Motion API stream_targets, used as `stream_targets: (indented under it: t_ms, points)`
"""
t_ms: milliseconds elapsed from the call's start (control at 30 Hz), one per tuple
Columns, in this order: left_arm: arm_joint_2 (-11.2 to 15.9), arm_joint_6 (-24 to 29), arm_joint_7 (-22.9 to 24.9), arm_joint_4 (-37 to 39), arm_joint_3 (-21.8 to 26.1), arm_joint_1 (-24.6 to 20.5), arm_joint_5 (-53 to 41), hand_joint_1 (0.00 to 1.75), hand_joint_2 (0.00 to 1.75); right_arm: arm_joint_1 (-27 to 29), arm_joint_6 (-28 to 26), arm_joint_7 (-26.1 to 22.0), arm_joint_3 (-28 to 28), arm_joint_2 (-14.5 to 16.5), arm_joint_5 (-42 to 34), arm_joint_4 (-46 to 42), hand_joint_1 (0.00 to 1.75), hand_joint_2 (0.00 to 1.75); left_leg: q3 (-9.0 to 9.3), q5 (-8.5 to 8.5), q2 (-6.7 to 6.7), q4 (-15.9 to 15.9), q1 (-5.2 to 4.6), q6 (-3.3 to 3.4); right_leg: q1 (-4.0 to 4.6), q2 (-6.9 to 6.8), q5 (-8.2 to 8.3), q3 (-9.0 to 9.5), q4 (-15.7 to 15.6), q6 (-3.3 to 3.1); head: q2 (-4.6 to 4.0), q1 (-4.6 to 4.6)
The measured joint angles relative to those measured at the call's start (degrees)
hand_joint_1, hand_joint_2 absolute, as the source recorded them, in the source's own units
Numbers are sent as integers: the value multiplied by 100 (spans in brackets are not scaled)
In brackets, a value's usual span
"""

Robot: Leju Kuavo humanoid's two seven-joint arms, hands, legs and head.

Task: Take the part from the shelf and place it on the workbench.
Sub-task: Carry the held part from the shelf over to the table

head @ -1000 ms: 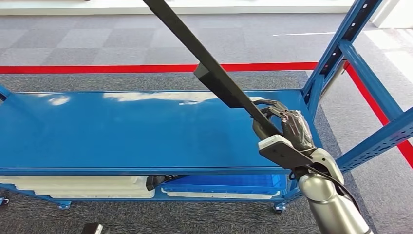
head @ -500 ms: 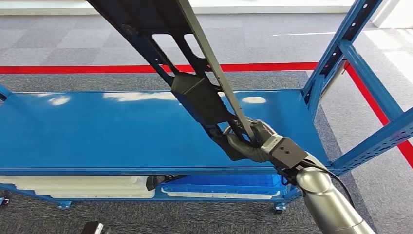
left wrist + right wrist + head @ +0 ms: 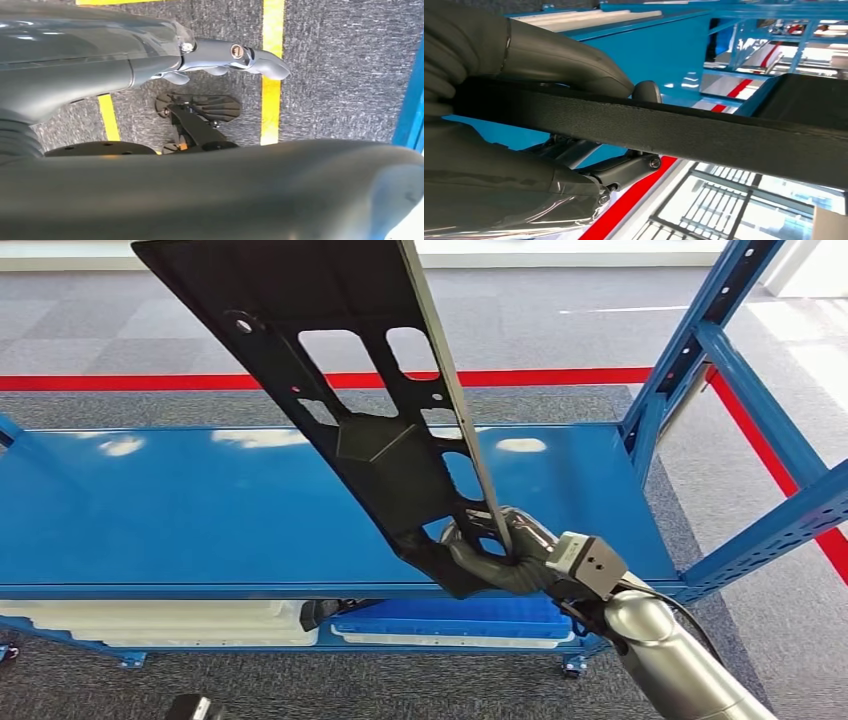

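Rotated since the earlier frames, the long black perforated panel part (image 3: 360,420) now shows its broad face, raised over the blue metal shelf (image 3: 200,510). Right hand (image 3: 500,555) grips only its lower end; long overhang may twist loose or strike the upright. Left hand (image 3: 235,55) hangs, fingers apart, holding nothing.

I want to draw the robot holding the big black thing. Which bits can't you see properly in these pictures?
- Black part: its far end is cut off by the head view's top edge.
- Right hand: the part hides most of its fingers, in the head and right wrist views.
- Left hand: in the left wrist view the grey cover hides much of it.
- Lower shelf's white trays: mostly hidden under the blue shelf.
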Motion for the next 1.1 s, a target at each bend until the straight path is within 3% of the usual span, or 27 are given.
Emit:
stream_targets:
  t_ms: [233, 367, 433, 500, 567, 600, 633, 667, 700, 733, 800, 933, 967, 1033, 1100]
  points:
    - [32, -44, 45, 0, 115, 11, 73, 0, 0, 133, 43, -93, 39, -185, -208, -264, 175, 175, -8, -10, 0, 24, -25, 16, -35, -1, 8, 0, -3, 13, 0, 0]
    - [51, -50, 45, 0, 157, 14, 74, 0, 0, 165, 44, -104, 62, -222, -212, -323, 175, 175, -28, -26, -2, 63, -38, 56, -47, 0, 28, 3, -17, 53, 0, 0]
    - [55, -51, 45, 0, 163, 11, 74, 0, 0, 170, 44, -108, 72, -236, -215, -356, 175, 175, -3, 24, 11, -2, -28, 111, -42, 0, 23, 22, -40, 93, 0, 0]
    - [53, -52, 45, 0, 167, 4, 75, 0, 0, 169, 48, -123, 81, -264, -228, -382, 175, 175, 33, 116, 38, -108, 3, 189, -22, -3, -177, -46, 156, 97, 0, 1]
    - [53, -50, 55, 0, 175, 5, 81, 0, 0, 192, 74, -155, 85, -312, -298, -398, 175, 175, 27, 157, 53, -138, 16, 229, -9, -5, -556, -295, 769, 77, -1, 2]
    - [54, -45, 69, 0, 181, 9, 84, 0, 0, 219, 105, -180, 82, -341, -365, -414, 175, 175, 16, 158, 53, -132, 14, 231, -7, -5, -693, -430, 1103, 78, -1, 2]
    - [54, -38, 88, 0, 187, 16, 87, 0, 0, 251, 151, -211, 77, -377, -453, -449, 175, 175, 6, 158, 53, -122, 12, 230, -7, -6, -730, -510, 1314, 84, -1, 2]
    - [55, -29, 111, 0, 191, 21, 89, 0, 0, 276, 206, -239, 67, -411, -552, -504, 175, 175, -1, 154, 53, -108, 15, 226, -8, -7, -652, -500, 1325, 93, -1, 2]
    - [55, -22, 130, 0, 194, 24, 86, 0, 0, 290, 275, -260, 49, -445, -660, -579, 175, 175, -7, 146, 52, -88, 21, 215, -10, -10, -478, -395, 1123, 103, 0, 2]
    - [55, -19, 144, 0, 196, 25, 80, 0, 0, 296, 347, -270, 24, -475, -767, -670, 175, 175, -15, 130, 52, -58, 30, 190, -13, -18, -276, -226, 767, 112, 0, 2]
    - [57, -15, 158, 0, 200, 20, 64, 0, 0, 292, 492, -250, -24, -511, -969, -848, 175, 175, -52, 96, 49, 10, 25, 116, 8, -22, -39, 47, 197, 95, 0, 4]
    - [59, -28, 162, 0, 220, 18, 30, 0, 0, 280, 698, -133, -57, -536, -1203, -1084, 175, 175, -116, 102, 42, 78, 26, -6, 32, -13, -12, 46, 53, -41, 0, 2]
    - [57, -37, 161, 0, 225, 16, 19, 0, 0, 273, 733, -116, -55, -536, -1236, -1107, 175, 175, -140, 40, 42, 124, 36, -37, 28, -20, 11, 21, 48, -84, 0, 1]
    - [53, -51, 159, 0, 228, 8, 4, 0, 0, 261, 820, -95, -43, -537, -1316, -1129, 175, 175, -260, -302, 41, 473, 55, -92, 17, -46, 69, -48, 35, -172, -1, -1]
    - [50, -51, 161, 0, 229, 4, -3, 0, 0, 259, 925, -71, -21, -539, -1408, -1136, 175, 175, -459, -735, 42, 1129, 66, -134, 33, -64, 132, -142, 39, -226, -1, -2]
